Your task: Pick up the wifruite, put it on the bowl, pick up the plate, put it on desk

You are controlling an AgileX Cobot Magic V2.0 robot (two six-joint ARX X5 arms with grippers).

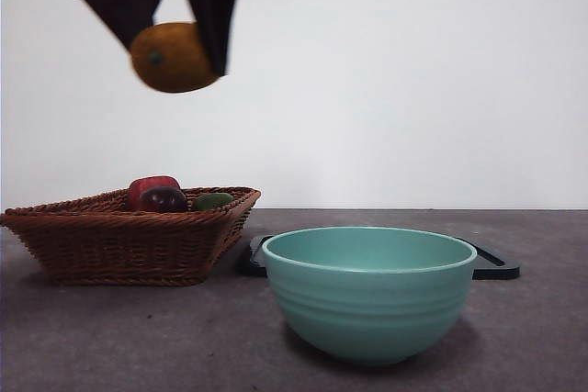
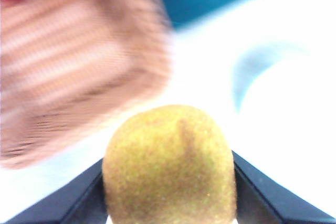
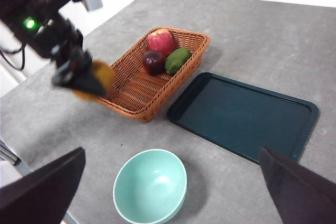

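The wifruite, a small orange-brown fruit, hangs high in the air with my left gripper shut on it, above the near corner of the wicker basket. Up close, the wifruite fills the space between the two black jaws of the left gripper. The teal bowl stands empty on the desk, lower and to the right of the fruit. A dark rectangular plate lies flat behind the bowl. My right gripper hovers high over the desk, open and holding nothing.
A brown wicker basket sits at the left and holds a red fruit, a dark purple fruit and a green fruit. The plate's black edge shows behind the bowl.
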